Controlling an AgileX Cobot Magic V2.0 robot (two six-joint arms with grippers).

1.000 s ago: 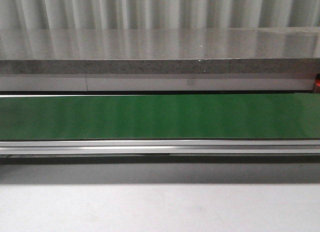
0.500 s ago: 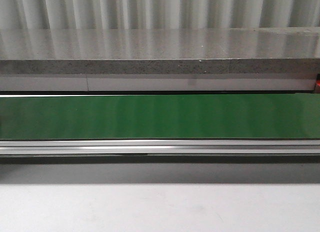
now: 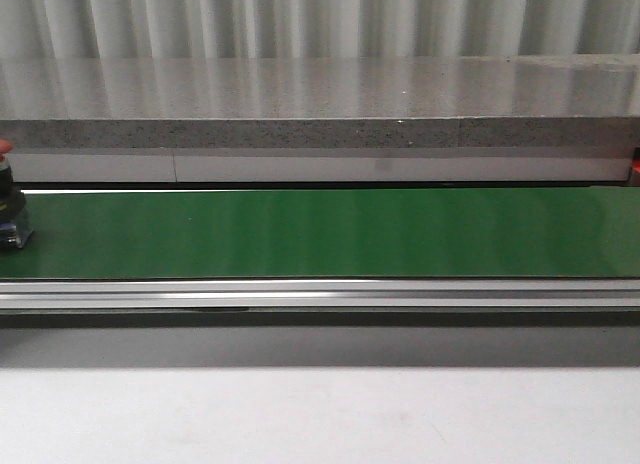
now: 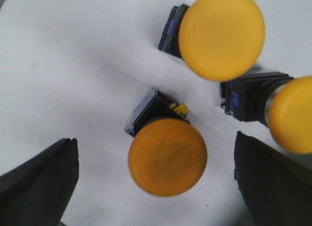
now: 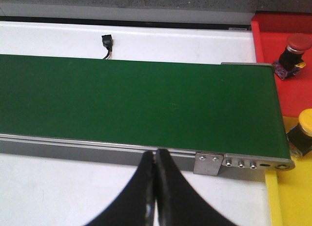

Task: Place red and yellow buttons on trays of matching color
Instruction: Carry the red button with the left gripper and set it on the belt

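red button (image 5: 291, 52) in red tray (image 5: 273, 31)

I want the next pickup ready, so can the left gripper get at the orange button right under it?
Probably yes: the left gripper is open, straddling the orange button, nothing between them; neighbouring yellow buttons sit clear.

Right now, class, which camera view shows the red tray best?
The right wrist view: the red tray fills its corner, holding a red button. The front view shows at most a red sliver at its right edge; the left wrist view shows none.
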